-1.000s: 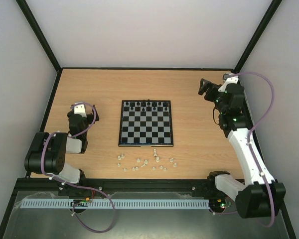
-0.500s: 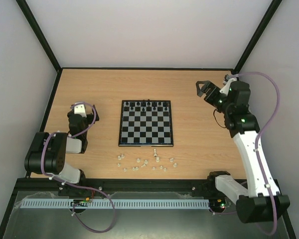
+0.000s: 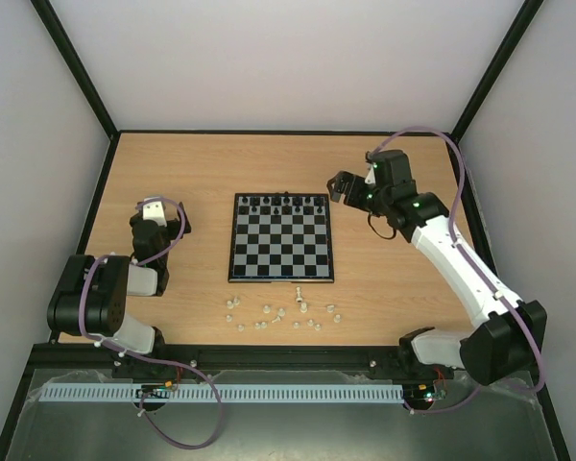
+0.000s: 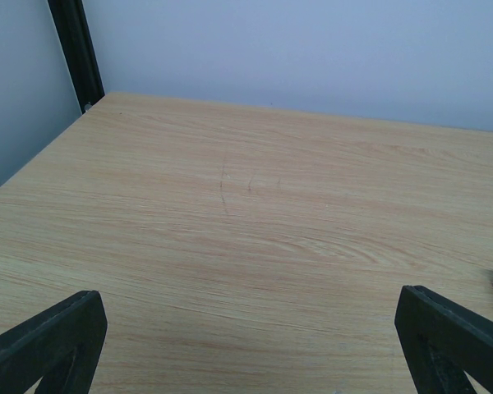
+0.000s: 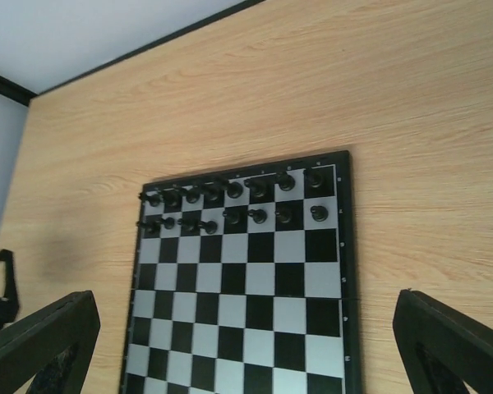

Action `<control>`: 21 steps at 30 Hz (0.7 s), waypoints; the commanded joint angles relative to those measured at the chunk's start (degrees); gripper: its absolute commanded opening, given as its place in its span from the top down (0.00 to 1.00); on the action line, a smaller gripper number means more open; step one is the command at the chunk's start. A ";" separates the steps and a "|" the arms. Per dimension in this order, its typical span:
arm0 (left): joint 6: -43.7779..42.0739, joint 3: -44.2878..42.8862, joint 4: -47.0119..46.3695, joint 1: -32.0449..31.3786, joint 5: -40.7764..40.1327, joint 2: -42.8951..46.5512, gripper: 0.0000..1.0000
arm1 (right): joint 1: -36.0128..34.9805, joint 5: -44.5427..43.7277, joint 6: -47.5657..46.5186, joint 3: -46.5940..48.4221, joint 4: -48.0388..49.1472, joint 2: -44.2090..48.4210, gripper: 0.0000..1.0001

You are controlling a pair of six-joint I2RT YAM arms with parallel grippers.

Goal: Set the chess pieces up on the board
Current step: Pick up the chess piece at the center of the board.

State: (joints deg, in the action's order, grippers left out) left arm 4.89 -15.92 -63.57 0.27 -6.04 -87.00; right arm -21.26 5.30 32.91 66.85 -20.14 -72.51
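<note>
top view, near edge: both arm bases sit at the bottom, partly hidden behind the black frame rail.

the white chess pieces [image 3: 280,313] lie scattered on the wood table [image 3: 394,279], on the strip between the bases and the board's near edge. none of them is on the board. they are too small for you to count or to tell upright from tipped. one taller piece [image 3: 300,296] sits just beside the board's near border; its pose is unclear.

left gripper [image 4: 246,349]: the arm is folded at the left side of the table, well apart from the board. in the wrist view only the two fingers [image 4: 45,345] show, cut off at the bottom corners, spread wide with bare wood between them. nothing held.

the board [image 3: 280,257] lies in the middle of the table. the near rows are bare. the black pieces [image 3: 286,204] fill the two far rows; in the right wrist view the board's near part is cut off by the frame.

right gripper [image 3: 338,188]: it hovers just beside the board's far right corner, jaws wide apart, gripping nothing. a dark shape at the left edge of its wrist view is cut off; you cannot tell what it is.
</note>
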 commanded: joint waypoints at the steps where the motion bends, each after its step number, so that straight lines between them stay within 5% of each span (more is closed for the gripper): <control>1: -0.58 -0.42 -2.97 -0.10 -0.20 0.10 0.01 | -2.71 -8.19 -4.88 0.17 -3.25 -1.22 0.01; 6: -0.53 -0.42 -2.99 -0.10 -0.20 0.08 0.01 | -6.12 -11.04 -6.41 -7.45 -1.27 -1.91 0.01; 21: -0.58 -0.38 -3.05 -0.10 -0.20 0.15 0.01 | -23.00 -10.91 -4.93 -20.98 0.18 0.10 0.33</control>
State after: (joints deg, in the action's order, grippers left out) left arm 4.89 -15.92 -63.57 0.27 -6.04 -87.00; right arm -41.93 -4.78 27.66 47.90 -18.96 -74.87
